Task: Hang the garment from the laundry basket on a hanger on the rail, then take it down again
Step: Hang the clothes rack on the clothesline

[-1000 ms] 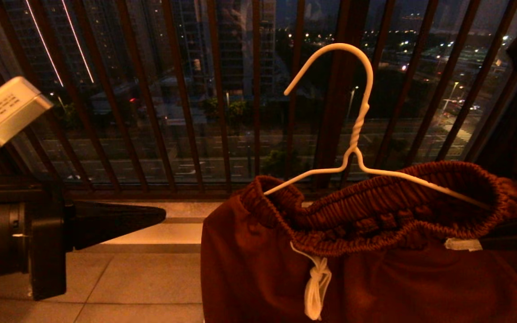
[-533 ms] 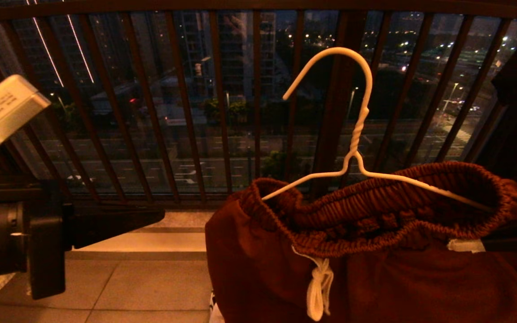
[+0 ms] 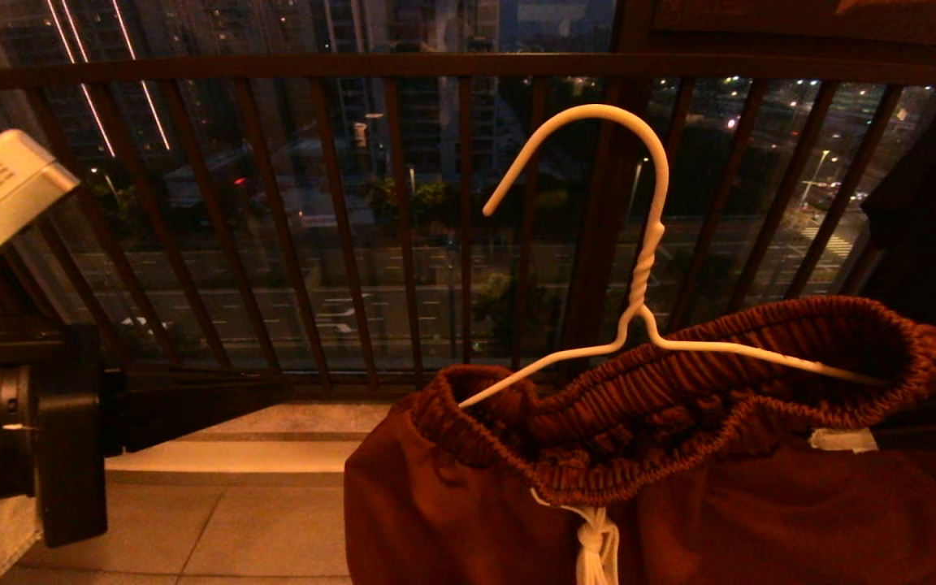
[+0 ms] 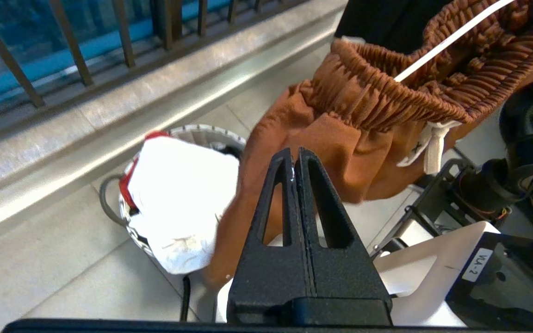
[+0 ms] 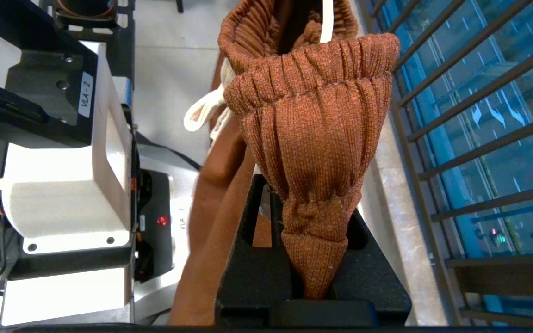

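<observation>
The garment (image 3: 679, 504), rust-brown shorts with a white drawstring, hangs with the white wire hanger (image 3: 647, 268) threaded through its waistband, hook upward and free in the air. My right gripper (image 5: 310, 185) is shut on the bunched waistband at the shorts' right end, and the cloth mostly hides it in the head view. Left of the shorts, my left gripper (image 4: 294, 153) is shut on nothing and points at them from a little way off (image 3: 273, 390). The laundry basket (image 4: 211, 133) stands on the floor below, with the shorts' leg (image 4: 340, 152) hanging beside it. The rail is out of view.
A dark brown barred railing (image 3: 403, 227) with a stone kerb (image 3: 273, 439) closes off the balcony ahead. A white garment (image 4: 178, 199) fills the basket. The robot's own base (image 5: 63, 185) stands beneath the arms. Tiled floor (image 3: 257, 536) lies left of the shorts.
The camera has risen, so the railing's top bar has come into view. The hanger has tipped, its left end lower and its hook further left. Both grippers keep their hold and place.
</observation>
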Motion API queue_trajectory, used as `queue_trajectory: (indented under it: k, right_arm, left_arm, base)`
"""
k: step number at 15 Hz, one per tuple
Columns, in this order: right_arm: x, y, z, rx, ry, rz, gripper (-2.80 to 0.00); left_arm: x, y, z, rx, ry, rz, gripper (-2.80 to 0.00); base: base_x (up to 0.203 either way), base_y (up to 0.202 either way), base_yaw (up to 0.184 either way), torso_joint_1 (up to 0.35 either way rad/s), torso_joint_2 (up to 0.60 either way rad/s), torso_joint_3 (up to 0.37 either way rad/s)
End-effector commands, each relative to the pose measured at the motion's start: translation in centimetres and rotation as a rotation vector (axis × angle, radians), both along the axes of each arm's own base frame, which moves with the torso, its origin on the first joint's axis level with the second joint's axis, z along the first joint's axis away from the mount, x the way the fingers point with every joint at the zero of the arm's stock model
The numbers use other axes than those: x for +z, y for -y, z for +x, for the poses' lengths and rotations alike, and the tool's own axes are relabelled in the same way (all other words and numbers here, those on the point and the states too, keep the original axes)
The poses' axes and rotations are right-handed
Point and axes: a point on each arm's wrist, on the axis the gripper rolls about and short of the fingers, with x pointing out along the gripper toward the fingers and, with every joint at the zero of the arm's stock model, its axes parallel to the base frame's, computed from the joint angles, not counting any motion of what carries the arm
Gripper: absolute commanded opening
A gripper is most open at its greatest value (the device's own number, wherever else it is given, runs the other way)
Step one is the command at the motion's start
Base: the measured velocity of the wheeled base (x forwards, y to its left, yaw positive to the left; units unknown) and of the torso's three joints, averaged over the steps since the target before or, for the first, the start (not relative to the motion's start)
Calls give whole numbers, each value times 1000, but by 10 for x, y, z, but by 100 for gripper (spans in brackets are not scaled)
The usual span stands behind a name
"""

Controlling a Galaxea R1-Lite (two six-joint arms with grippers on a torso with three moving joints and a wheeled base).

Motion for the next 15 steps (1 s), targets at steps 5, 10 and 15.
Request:
queue_trajectory:
  k: [5, 10, 15]
  right_arm:
    - [0, 2, -5, 6, 6, 2, -280]
    - [-1, 4, -11, 6, 12, 5, -280]
    - [0, 10, -25, 7, 31, 14, -280]
  left_arm:
    - [2, -1, -4, -12, 9, -8, -280]
    - [0, 5, -8, -69, 0, -10, -280]
    - [-3, 15, -20, -169, -37, -30, -280]
  base:
    - [0, 0, 0, 193, -497, -299]
    - [0, 0, 0, 222, -533, -307]
    - [0, 0, 0, 255, -569, -318]
